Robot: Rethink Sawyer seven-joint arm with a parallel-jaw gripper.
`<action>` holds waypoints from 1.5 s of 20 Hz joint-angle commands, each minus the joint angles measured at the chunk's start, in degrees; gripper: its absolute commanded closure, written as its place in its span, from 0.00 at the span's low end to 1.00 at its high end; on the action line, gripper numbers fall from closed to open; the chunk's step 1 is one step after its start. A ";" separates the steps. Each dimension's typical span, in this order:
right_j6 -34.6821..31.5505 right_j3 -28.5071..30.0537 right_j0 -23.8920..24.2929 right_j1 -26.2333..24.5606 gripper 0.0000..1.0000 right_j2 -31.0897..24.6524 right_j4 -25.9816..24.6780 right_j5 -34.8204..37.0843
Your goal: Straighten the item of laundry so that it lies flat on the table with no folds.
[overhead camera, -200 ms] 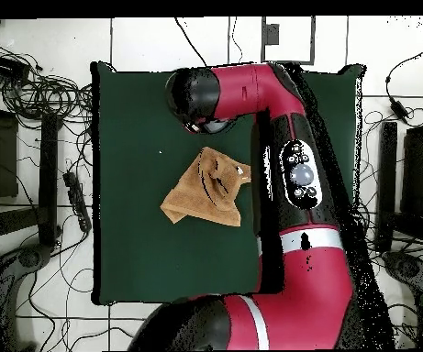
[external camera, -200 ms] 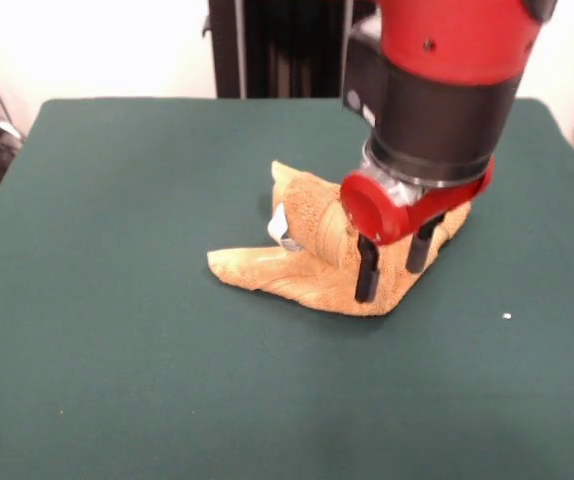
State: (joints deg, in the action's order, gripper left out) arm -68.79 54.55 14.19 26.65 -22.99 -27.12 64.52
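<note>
Orange-tan terry towel (external camera, -200 ms: 312,255) lies crumpled mid-way on the dark green felt surface (external camera, -200 ms: 117,350); the red-and-black arm's tool (external camera, -200 ms: 392,265) has its black fingers (external camera, -200 ms: 367,270) spread apart, clear of the cloth's bunched edge.

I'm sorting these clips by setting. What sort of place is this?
Probably a robotics lab, not a home: a red arm works on a towel on a green-covered table, with cables strewn over the tiled floor around it.
</note>
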 commanded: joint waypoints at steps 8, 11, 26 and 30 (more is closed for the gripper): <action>13.45 5.66 0.19 1.99 0.00 -1.95 -2.54 5.41; 14.02 5.23 0.63 1.13 0.00 -2.54 -2.57 4.25; 19.96 1.09 3.80 6.07 0.00 -5.52 -0.58 11.38; 20.04 3.26 5.41 7.33 0.00 -5.01 -0.56 10.72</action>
State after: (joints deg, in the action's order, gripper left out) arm -67.78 53.67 18.50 32.75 -22.99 -27.66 70.46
